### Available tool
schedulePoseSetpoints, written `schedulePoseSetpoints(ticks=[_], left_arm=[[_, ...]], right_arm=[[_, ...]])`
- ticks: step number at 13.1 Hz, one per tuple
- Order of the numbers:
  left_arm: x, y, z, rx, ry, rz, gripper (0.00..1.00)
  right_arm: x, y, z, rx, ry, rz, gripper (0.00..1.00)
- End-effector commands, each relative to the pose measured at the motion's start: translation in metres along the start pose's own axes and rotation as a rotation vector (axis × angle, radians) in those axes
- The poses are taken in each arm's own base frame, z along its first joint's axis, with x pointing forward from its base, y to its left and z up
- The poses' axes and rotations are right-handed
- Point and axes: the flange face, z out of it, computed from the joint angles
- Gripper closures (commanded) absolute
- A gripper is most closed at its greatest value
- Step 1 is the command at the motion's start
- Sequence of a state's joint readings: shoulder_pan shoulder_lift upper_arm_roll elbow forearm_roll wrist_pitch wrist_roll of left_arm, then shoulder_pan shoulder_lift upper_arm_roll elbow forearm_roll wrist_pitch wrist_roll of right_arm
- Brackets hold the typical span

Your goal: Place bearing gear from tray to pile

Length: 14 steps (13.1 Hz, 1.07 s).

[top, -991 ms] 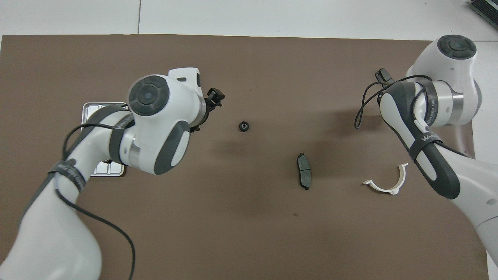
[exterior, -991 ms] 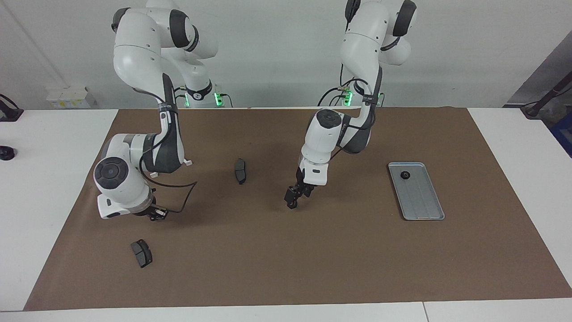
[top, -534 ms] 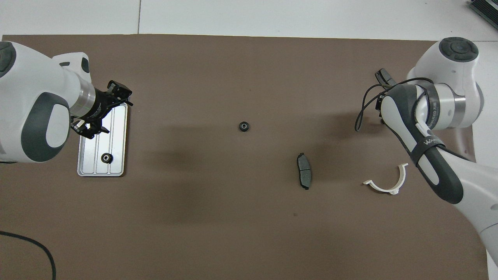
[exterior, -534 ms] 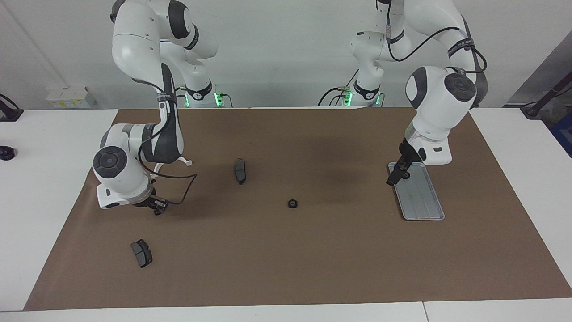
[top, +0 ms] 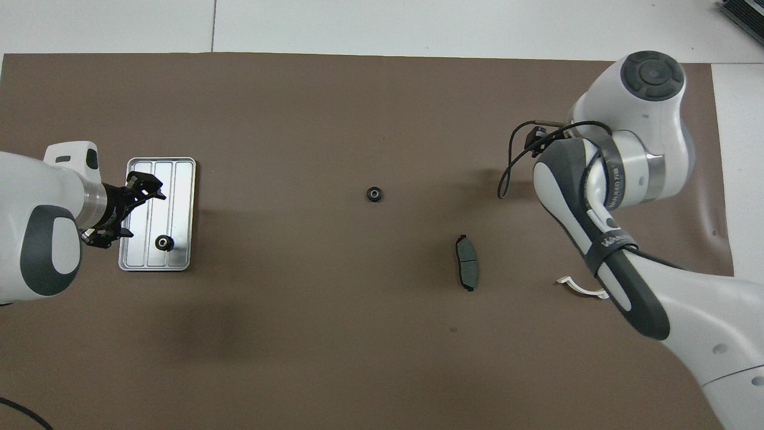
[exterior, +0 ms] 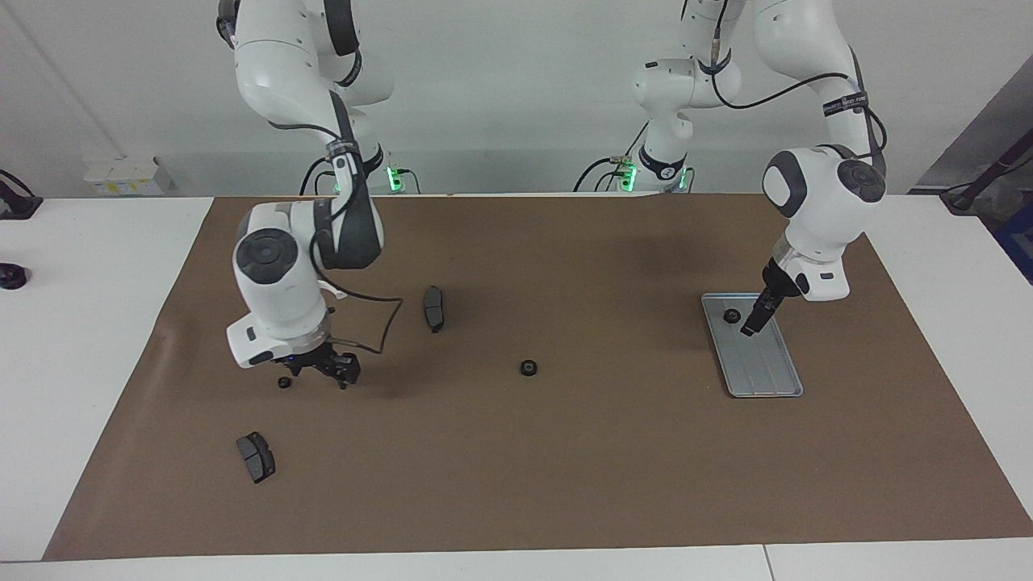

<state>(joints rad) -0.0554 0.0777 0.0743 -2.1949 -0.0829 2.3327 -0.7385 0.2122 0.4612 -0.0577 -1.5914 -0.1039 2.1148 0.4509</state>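
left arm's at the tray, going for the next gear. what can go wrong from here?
1. The open left gripper hangs over the tray beside the tray gear, not over it; descending as is, it may miss or nudge the gear.
2. The tray looks loose on the mat; a finger landing on it may shift it.
3. The right gripper is raised near a small gear; a sideways move lower down may knock it.
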Motion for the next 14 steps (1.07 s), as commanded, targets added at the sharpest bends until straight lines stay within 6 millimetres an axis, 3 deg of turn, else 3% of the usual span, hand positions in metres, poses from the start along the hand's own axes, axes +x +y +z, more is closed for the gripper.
schedulePoseSetpoints(ticks=[1,4,6,10,12,14], left_arm=[[-0.023,-0.02,0.014,-0.012,0.023,0.021,0.0],[-0.031,-0.027,0.033,-0.01,0.029,0.033,0.0],[-0.028,-0.032,0.038,-0.006,0.027,0.107,0.14],[-0.026,-0.031,0.046,-0.01,0.037,0.123,0.31],[-0.025,-0.032,0.049,-0.006,0.033,0.121,0.32],[-0.024,-0.032,0.051,-0.005,0.033,0.158,0.32]], right_arm=[[-0.019,-0.062,-0.011,0.074,0.119,-0.044,0.01],[-0.046,-0.135,-0.017,0.169,0.229,-0.141,0.01],[-0.063,-0.168,-0.013,0.208,0.243,-0.159,0.01],[-0.098,-0.217,0.02,0.21,0.223,-0.188,0.02],[-0.118,-0.243,0.039,0.215,0.212,-0.188,0.03],[-0.12,-0.253,0.038,0.207,0.231,-0.211,0.05]])
